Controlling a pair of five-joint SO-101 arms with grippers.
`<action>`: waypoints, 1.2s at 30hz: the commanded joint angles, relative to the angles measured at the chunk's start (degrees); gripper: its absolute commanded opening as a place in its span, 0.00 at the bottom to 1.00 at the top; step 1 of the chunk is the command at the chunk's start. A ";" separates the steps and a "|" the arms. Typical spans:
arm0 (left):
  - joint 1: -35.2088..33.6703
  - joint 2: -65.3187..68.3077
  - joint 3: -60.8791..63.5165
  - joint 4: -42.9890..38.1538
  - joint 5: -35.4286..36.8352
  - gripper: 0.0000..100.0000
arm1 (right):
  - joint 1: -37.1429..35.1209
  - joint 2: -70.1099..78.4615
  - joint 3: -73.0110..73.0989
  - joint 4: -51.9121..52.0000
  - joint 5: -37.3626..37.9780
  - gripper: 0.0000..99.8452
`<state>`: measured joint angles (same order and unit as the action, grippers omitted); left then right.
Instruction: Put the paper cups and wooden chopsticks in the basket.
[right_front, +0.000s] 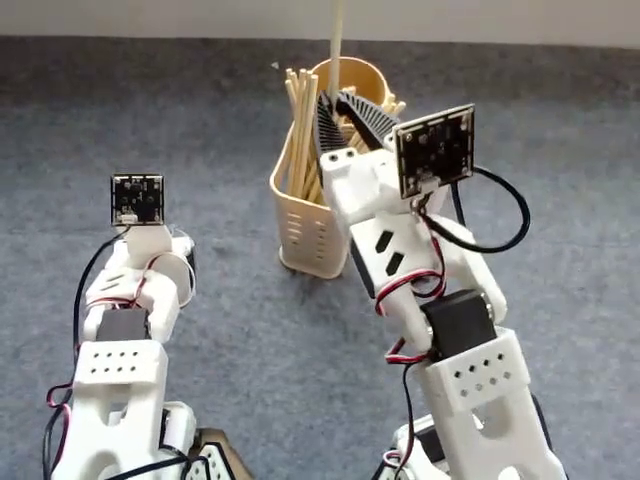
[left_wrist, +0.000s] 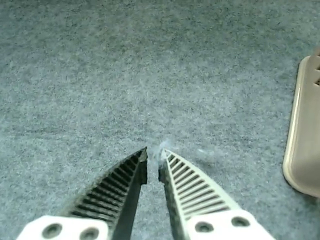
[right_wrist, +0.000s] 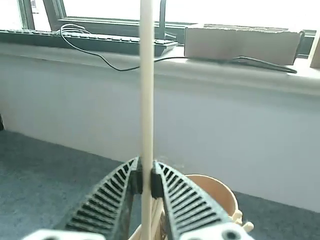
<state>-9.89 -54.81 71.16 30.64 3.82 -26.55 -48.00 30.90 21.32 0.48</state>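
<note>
From above, you have one basket (right_front: 310, 235) standing on the grey carpet (right_front: 230, 330). Inside it are one paper cup at the far end and a packed bundle of chopsticks (right_front: 300, 130), too dense to count. Your right gripper (right_front: 335, 97) sits over the basket.

On your left wrist view, the left gripper (left_wrist: 152, 162) is all but closed, holding nothing, with the basket's wall (left_wrist: 302, 140) off to one side.

On your right wrist view, the right gripper (right_wrist: 145, 175) pinches one upright chopstick (right_wrist: 146, 75) above the basket.
</note>
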 joint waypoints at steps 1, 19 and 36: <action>0.48 -0.31 -0.22 -0.97 -0.44 0.08 | -0.31 1.27 1.45 -1.45 0.70 0.01; 0.84 -0.57 0.22 -1.14 -0.44 0.08 | 1.10 1.71 18.59 -6.02 0.70 0.12; 0.75 -0.75 0.22 -1.14 -0.44 0.08 | 2.86 0.31 -19.47 27.56 1.14 0.12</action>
<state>-9.89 -54.81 71.78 30.64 3.82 -24.70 -46.15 23.16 37.93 0.84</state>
